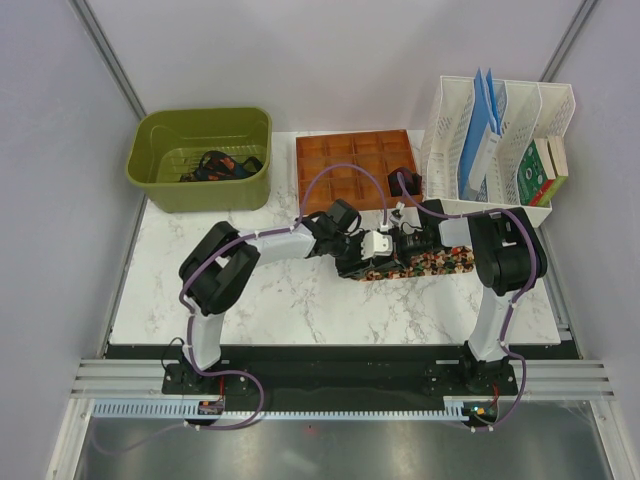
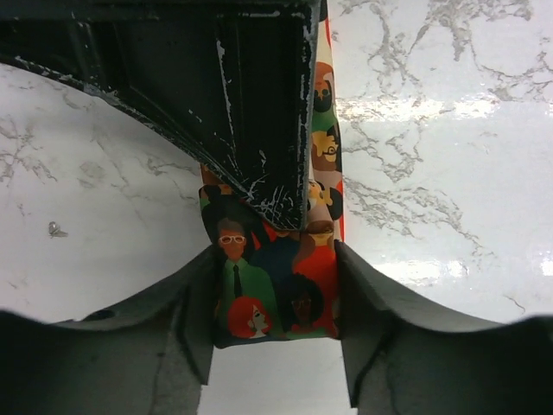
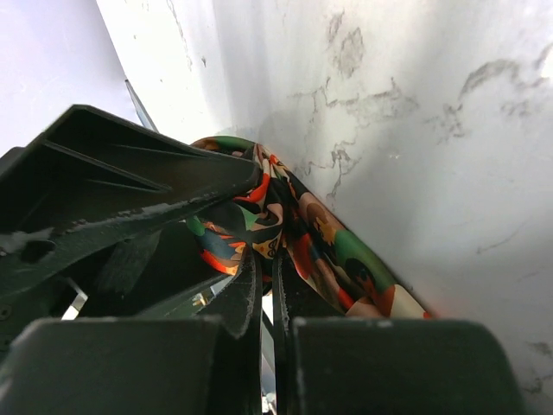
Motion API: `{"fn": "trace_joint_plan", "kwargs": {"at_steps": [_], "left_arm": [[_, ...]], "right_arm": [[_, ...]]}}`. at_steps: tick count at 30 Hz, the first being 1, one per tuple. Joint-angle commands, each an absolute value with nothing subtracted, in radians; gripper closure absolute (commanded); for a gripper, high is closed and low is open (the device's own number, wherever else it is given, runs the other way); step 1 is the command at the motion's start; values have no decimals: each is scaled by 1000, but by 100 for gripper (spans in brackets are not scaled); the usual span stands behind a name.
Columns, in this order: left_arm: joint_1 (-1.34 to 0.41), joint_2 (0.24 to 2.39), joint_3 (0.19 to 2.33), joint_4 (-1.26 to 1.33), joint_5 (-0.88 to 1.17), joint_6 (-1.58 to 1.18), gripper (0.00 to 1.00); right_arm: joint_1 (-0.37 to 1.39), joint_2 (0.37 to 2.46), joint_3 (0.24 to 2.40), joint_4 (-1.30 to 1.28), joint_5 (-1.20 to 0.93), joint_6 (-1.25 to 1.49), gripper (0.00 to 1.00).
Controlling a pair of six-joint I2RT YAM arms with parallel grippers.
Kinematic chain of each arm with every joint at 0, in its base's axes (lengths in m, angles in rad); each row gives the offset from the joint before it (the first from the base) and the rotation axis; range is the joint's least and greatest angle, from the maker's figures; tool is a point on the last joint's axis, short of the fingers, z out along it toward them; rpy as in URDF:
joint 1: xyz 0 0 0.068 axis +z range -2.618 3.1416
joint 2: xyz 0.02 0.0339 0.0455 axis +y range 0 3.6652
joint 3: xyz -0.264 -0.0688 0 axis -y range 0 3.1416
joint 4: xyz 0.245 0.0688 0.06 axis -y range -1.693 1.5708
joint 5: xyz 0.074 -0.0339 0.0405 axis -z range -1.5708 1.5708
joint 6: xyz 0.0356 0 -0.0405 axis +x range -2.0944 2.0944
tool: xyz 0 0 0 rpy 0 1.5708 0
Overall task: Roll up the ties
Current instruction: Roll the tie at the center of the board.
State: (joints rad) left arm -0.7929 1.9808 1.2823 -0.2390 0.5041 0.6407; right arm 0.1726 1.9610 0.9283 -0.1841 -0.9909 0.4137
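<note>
A white marbled surface (image 1: pixel 300 300) between pale grey walls carries everything. From above we see the patterned tie (image 1: pixel 435 262) lying near the middle, beneath both arms' wrists. Its long axis runs left to right across the surface. At the back stand a green bin (image 1: pixel 150 170) with darker ties (image 1: pixel 215 165) heaped inside, a brown compartment tray (image 1: pixel 312 180) and a white file rack (image 1: pixel 445 110).

The left wrist camera shows us what the overhead view cannot: the print is cartoon faces. The tie's blunt end lies nearest that camera, and the strip points straight away from it. The left jaws stand open astride the tie, one finger (image 2: pixel 186 328) at each edge of the flat fabric, which is not bunched. A black finger (image 2: pixel 268 130) of the right arm lies over the strip just beyond.

Only the right wrist camera shows us the right jaws, closed to a thin slit. Just past their tips the tie humps up off the surface in a curl. Whether any fabric is nipped between them we cannot tell.
</note>
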Motion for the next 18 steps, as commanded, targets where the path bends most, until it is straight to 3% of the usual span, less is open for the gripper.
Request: {"fn": "trace_joint_plan", "kwargs": {"at_steps": [1,6,12,18], "left_arm": [[-798,1990,1301,-258,497,710,48],[-798,2003,1304,-279,471,723,71],[-798,2002,1290,-298,463,730,76],[-798,1997,1276,-304,460,732,77]], "right_arm": [[172,2000,894,-236,-795,342,100],[167,1999,916,-252,-802,347,86],[155,1953,927,-273,-822,364,64],[138,1928,933,-282,-836,376,62]]}}
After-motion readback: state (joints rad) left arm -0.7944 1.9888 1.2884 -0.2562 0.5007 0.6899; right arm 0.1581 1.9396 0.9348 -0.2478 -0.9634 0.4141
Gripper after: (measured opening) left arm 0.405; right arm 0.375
